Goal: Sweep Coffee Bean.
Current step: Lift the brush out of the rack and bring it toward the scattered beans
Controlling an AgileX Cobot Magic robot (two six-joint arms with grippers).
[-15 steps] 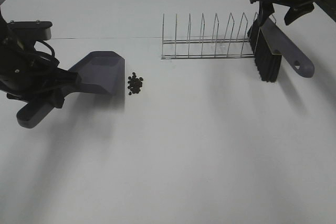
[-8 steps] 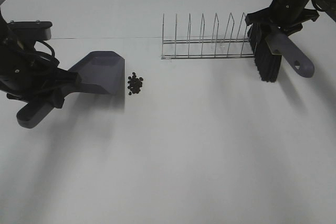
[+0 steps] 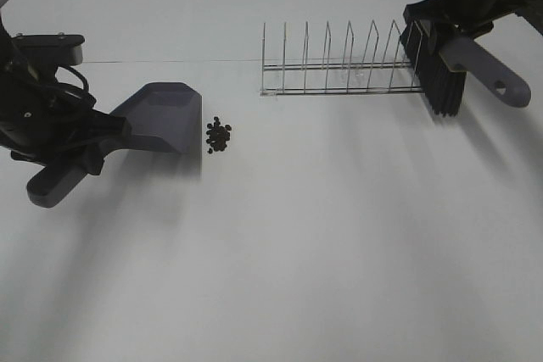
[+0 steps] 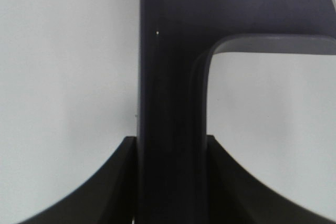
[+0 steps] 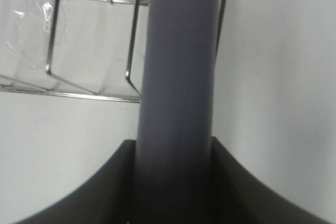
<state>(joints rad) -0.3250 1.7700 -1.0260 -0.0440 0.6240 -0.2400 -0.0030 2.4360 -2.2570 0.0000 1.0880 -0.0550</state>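
1. A wide stretch of bare white surface (image 3: 297, 252) fills the foreground of the high view, with nothing lying on it.

2. On the left side, the left gripper (image 3: 95, 137) is clamped on the long handle of the grey dustpan (image 3: 161, 116). The handle's rounded end sticks out toward the camera, past the black arm. The left wrist view shows that handle pinched between the two dark fingers of the left gripper (image 4: 170, 182), and the pan (image 4: 231, 9) widens just beyond them.

3. The dustpan's open mouth is turned toward the middle of the surface. Just beside its lip, and apart from it by a narrow gap, the coffee beans (image 3: 219, 134) sit on the surface in one small dark cluster.

4. Farther back and right of centre stands a wire rack (image 3: 339, 69), its thin upright dividers in a row. It is well apart from the beans.

5. At the far right, the right gripper (image 3: 448, 30) holds the brush (image 3: 441, 82) by its grey handle. The black bristles point down just beside the rack's right end, and the handle's holed tip angles out to the right. Whether the bristles touch the surface cannot be told.

6. The right wrist view shows the jaws of the right gripper (image 5: 173, 182) closed against the grey handle (image 5: 178, 66), with the rack's wires (image 5: 52, 30) alongside it.
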